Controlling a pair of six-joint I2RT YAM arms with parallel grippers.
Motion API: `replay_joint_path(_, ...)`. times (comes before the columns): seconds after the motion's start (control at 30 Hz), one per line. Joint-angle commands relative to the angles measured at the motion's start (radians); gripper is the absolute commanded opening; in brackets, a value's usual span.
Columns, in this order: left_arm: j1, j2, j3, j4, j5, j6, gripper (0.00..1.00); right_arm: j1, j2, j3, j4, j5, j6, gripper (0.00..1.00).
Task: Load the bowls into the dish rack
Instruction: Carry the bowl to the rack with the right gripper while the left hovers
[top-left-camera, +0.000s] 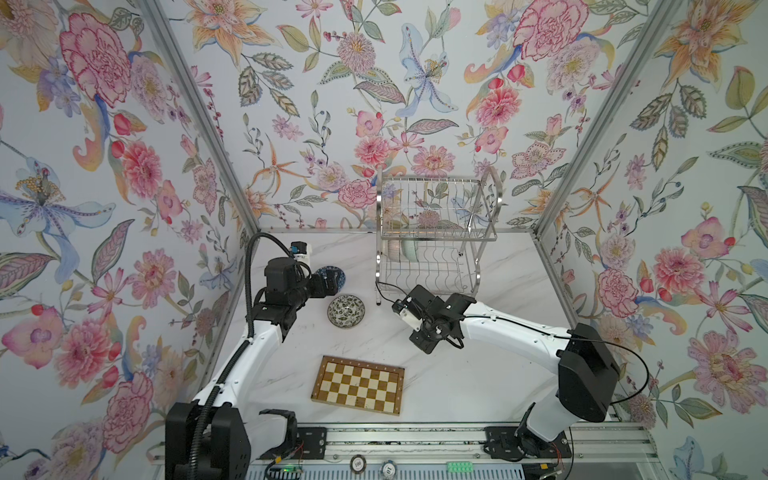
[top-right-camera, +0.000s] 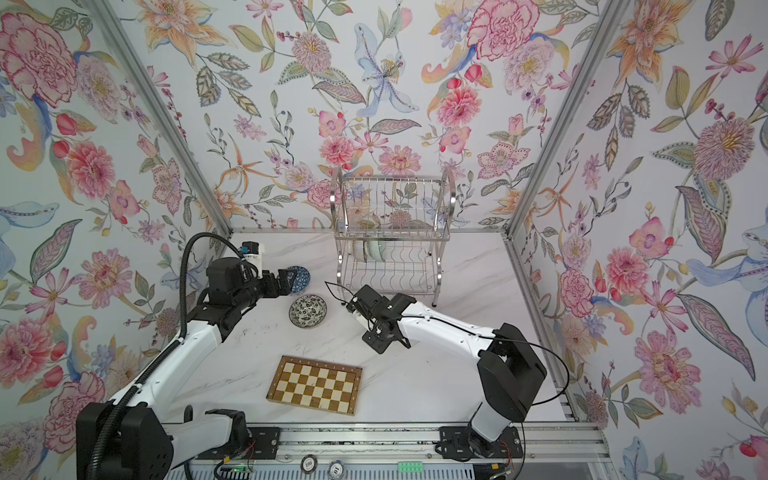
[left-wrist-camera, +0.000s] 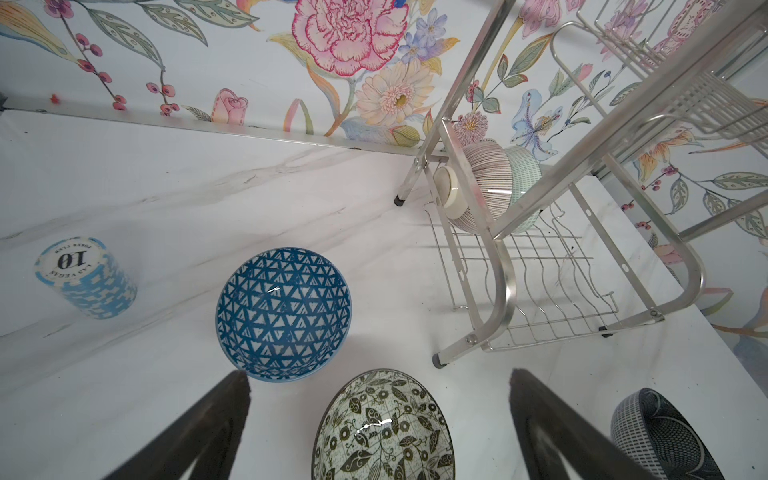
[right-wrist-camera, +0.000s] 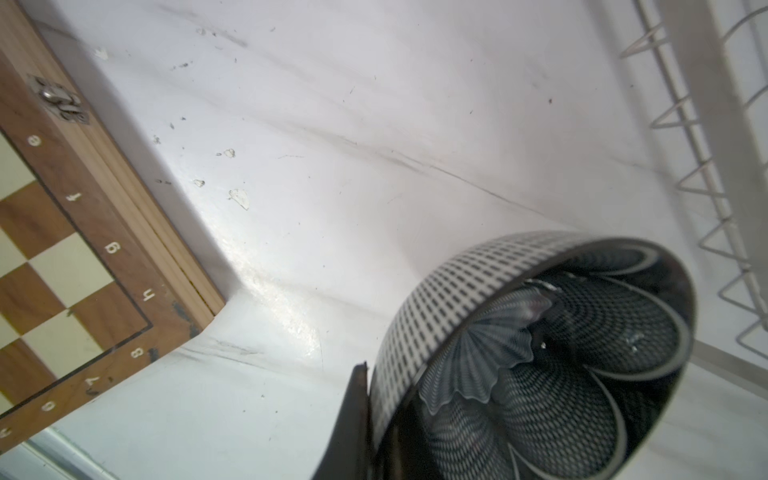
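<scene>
Bowl (right-wrist-camera: 457, 291) rim pinched by right hand (right-wrist-camera: 374, 388).

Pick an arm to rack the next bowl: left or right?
Right. Its jaws are shut on the navy petal bowl, held tilted close to the dish rack. The left jaws are open and empty; the floral bowl and blue lattice bowl sit on the table.

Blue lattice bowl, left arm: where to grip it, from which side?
Pinch the rim of the blue lattice bowl, one finger inside, one outside, coming down from above: it sits upright, mouth open, and its rounded outside offers no flats. Probably take the arc toward the open left gripper, away from the black-and-white floral bowl close beside it.
</scene>
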Motion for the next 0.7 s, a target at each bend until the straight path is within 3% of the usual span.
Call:
replay_joint_path(0.0, -0.012, 0.010, -0.014, 0.019, 0.025, 0.011, 0.99, -0.012, -0.068, 0.023, 0.079, -0.024, -0.016, 0.03)
replay_joint_path(0.43, -0.053, 0.031, -0.016, 0.011, 0.069, 0.055, 0.99, -0.044, -0.188, -0.051, 0.385, -0.151, 0.023, 0.01)
replay_joint_path(0.67, -0.080, 0.040, -0.021, 0.013, 0.091, 0.082, 0.99, -0.093, -0.235, -0.192, 0.704, -0.212, 0.140, 0.01)
